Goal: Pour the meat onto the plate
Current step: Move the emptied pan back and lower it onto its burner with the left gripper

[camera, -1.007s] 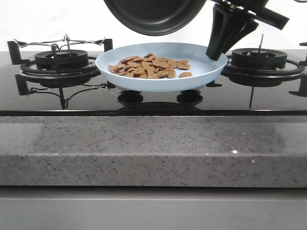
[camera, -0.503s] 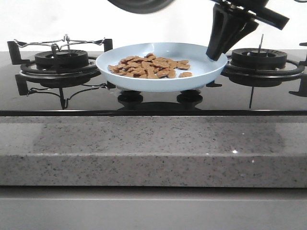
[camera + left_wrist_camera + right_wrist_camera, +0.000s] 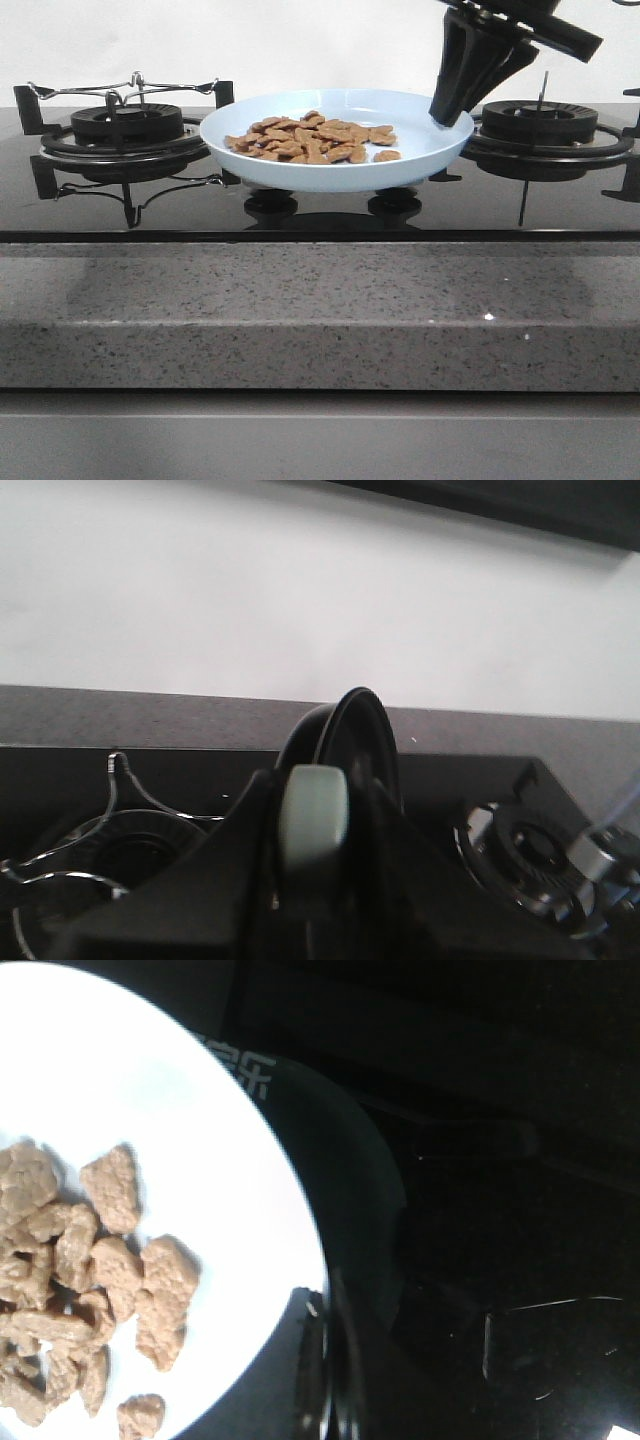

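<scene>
The pan (image 3: 345, 750), previously tipped over the plate (image 3: 425, 150), has been lifted from the front view; pouring is judged complete. It is clamped edge-on by the left gripper (image 3: 312, 810). The meat (image 3: 315, 138) lies heaped on the plate, whose rim is pinched by the right gripper (image 3: 450, 112).

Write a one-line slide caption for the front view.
Small flat brown meat chunks heaped on the wide pale-blue plate between two black burners, the right hand at its rim.

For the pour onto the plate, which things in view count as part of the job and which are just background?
Part of the job:
meat, heaped on the plate
plate, pale blue
right pincer, at the plate's rim
black pan, held edge-on in the left pincer

Background:
left burner
right burner
grey counter
</scene>
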`<control>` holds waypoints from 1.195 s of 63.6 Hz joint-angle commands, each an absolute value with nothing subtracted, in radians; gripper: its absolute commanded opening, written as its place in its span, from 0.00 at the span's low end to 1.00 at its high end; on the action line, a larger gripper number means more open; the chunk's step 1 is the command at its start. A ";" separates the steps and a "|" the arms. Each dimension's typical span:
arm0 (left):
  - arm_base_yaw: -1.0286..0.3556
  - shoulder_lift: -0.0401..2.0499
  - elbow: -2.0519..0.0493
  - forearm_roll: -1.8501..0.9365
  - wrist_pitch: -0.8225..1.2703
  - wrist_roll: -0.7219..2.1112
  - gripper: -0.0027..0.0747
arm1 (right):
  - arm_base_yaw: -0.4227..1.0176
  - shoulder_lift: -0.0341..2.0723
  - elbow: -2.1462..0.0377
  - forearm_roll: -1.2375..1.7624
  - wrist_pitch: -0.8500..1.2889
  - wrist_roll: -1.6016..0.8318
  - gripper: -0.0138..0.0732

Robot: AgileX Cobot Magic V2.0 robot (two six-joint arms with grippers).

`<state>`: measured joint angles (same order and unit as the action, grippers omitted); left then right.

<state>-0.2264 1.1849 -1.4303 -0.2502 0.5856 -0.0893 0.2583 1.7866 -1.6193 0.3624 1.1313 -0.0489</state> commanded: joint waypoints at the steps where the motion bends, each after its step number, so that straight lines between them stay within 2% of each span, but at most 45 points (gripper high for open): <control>1: -0.099 1.171 -1.469 -0.447 0.520 0.000 0.01 | 0.257 1.727 -1.643 0.394 1.110 -0.059 0.09; 10: 0.080 1.226 -1.469 -0.897 0.615 0.264 0.01 | 0.257 1.727 -1.643 0.394 1.110 -0.059 0.09; 18: 0.253 1.322 -1.469 -1.241 0.759 0.382 0.01 | 0.257 1.727 -1.643 0.394 1.110 -0.059 0.09; 28: 0.369 1.448 -1.469 -1.366 0.825 0.384 0.01 | 0.257 1.727 -1.643 0.394 1.110 -0.059 0.09; 51: 0.398 1.700 -1.469 -1.507 0.983 0.384 0.01 | 0.257 1.727 -1.643 0.394 1.110 -0.059 0.09; 76: 0.398 1.775 -1.465 -1.502 0.969 0.384 0.01 | 0.257 1.727 -1.643 0.394 1.111 -0.059 0.09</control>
<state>0.3974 1.8120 -1.4321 -1.4055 0.9457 0.3876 0.2583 1.7866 -1.6193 0.3624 1.1313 -0.0489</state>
